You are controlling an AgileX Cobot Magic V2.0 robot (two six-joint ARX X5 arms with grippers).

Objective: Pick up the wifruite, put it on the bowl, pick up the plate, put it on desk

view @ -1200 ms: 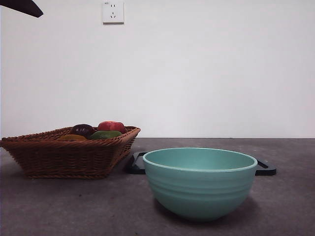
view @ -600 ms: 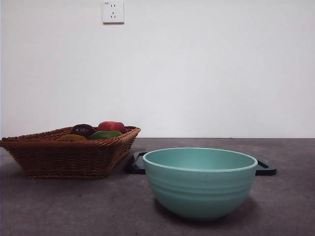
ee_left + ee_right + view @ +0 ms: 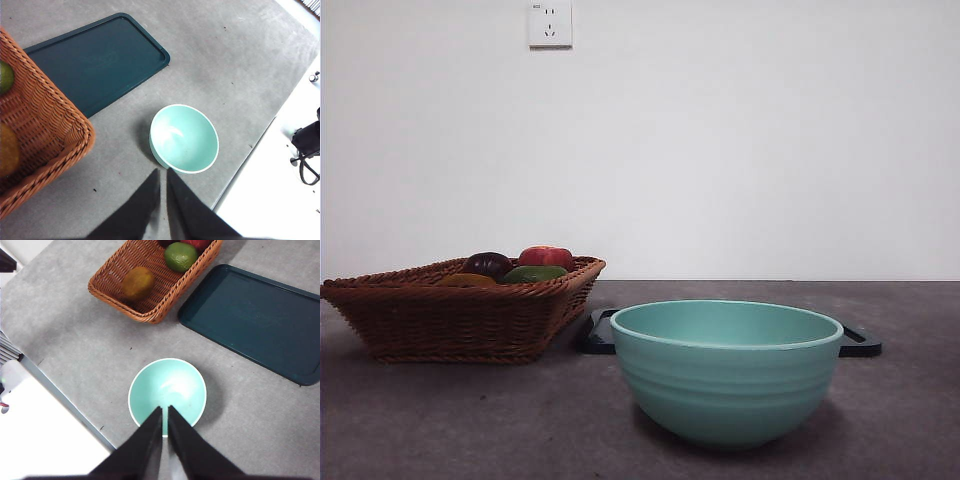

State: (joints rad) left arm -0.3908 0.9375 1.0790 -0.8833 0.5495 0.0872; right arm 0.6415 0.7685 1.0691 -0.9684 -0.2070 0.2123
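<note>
The brownish-yellow wifruite (image 3: 137, 282) lies in a brown wicker basket (image 3: 150, 305) and shows low over its rim in the front view (image 3: 467, 281). The teal bowl (image 3: 725, 375) stands empty on the grey desk (image 3: 470, 420), nearer than the basket. High over the desk, my left gripper (image 3: 162, 172) is shut and empty, beside the bowl (image 3: 184, 139). My right gripper (image 3: 165, 410) is also shut and empty, above the near rim of the bowl (image 3: 167, 387). Neither arm shows in the front view. The plate is behind the bowl.
The dark rectangular plate (image 3: 255, 320) lies flat behind the bowl, beside the basket. The basket also holds a green fruit (image 3: 180, 256), a red one (image 3: 546, 257) and a dark purple one (image 3: 487, 264). The desk's edge runs close to the bowl (image 3: 250, 155).
A black arm tip at the front view's top left corner a second ago has gone out of view. The bowl, basket and fruit have not moved.
</note>
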